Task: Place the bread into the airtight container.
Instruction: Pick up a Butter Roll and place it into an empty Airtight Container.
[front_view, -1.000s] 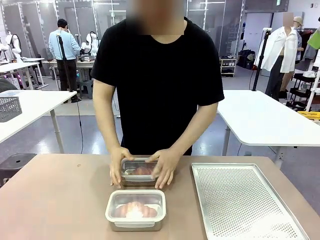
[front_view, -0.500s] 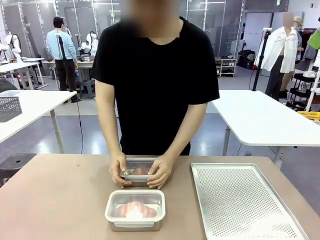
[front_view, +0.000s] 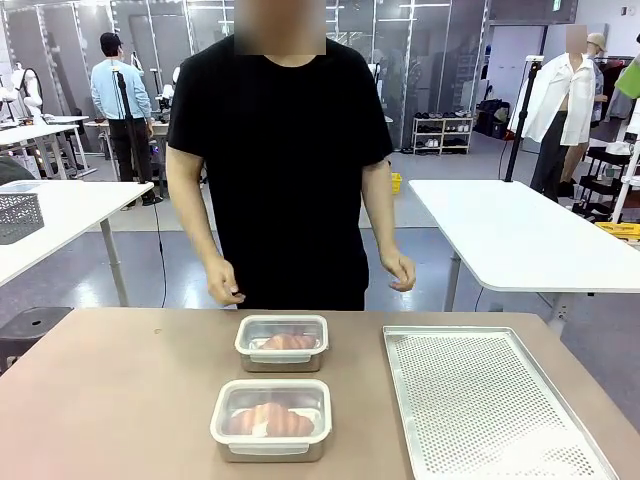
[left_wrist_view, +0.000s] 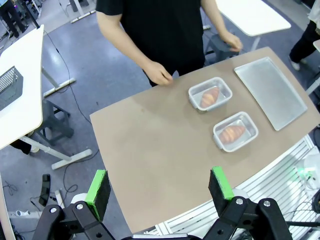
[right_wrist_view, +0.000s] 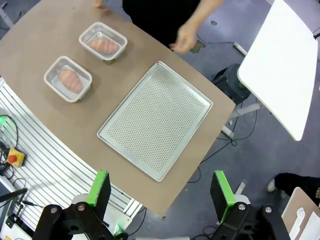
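- Front view: bread (front_view: 272, 418) lies inside the near container (front_view: 271, 419), long axis left to right; a second piece (front_view: 288, 342) sits in the far container (front_view: 283, 342) just behind it.
- Both lids look on, so the placing seems done.
- Tray (front_view: 480, 400) lies to the right, holding nothing.
- Left gripper (left_wrist_view: 159, 187) and right gripper (right_wrist_view: 161, 189) hang high above the table, jaws wide apart, holding nothing; the left looks nearer the containers.
- Person's hands (front_view: 225, 282) are lifted clear.
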